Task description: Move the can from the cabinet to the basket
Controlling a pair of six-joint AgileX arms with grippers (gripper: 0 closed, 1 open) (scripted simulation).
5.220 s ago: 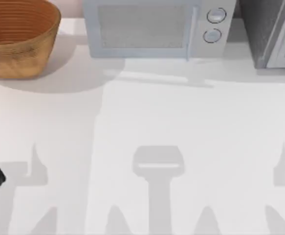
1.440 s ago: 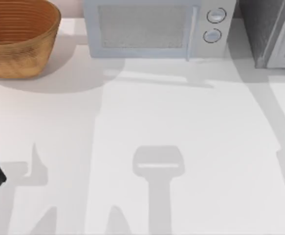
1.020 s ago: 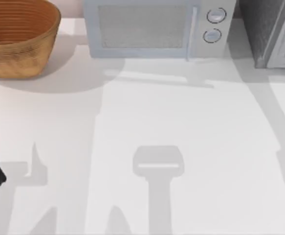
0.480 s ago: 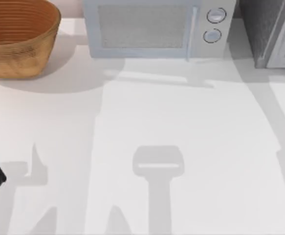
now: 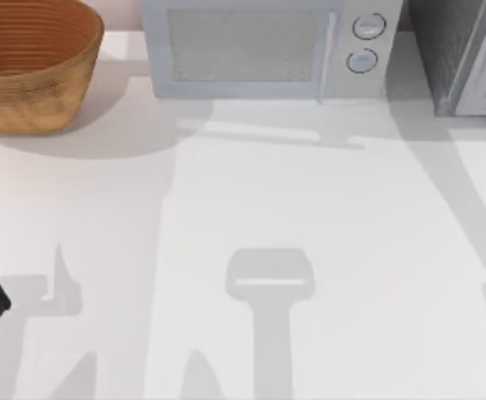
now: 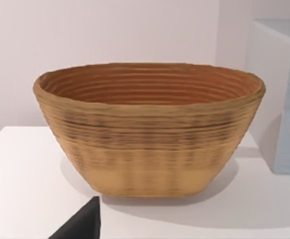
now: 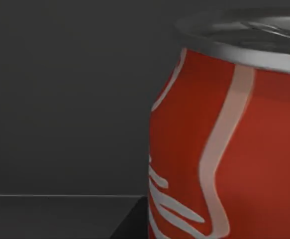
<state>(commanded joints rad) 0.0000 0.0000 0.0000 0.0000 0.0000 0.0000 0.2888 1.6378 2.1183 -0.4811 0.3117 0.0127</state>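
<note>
Right wrist view: the can stands upright, close, before a dark grey cabinet wall; whether either gripper's jaws are clenched I cannot tell.

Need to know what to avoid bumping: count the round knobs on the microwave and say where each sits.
2. Both are on the microwave, on its right-hand panel: upper knob near the top, lower knob just below it. None appears hidden.

Woven basket rough and ribbed, can smooth and shiny red with a silver metal top, tabletop flat matt white, microwave smooth pale grey, cabinet speckled dark grey
</note>
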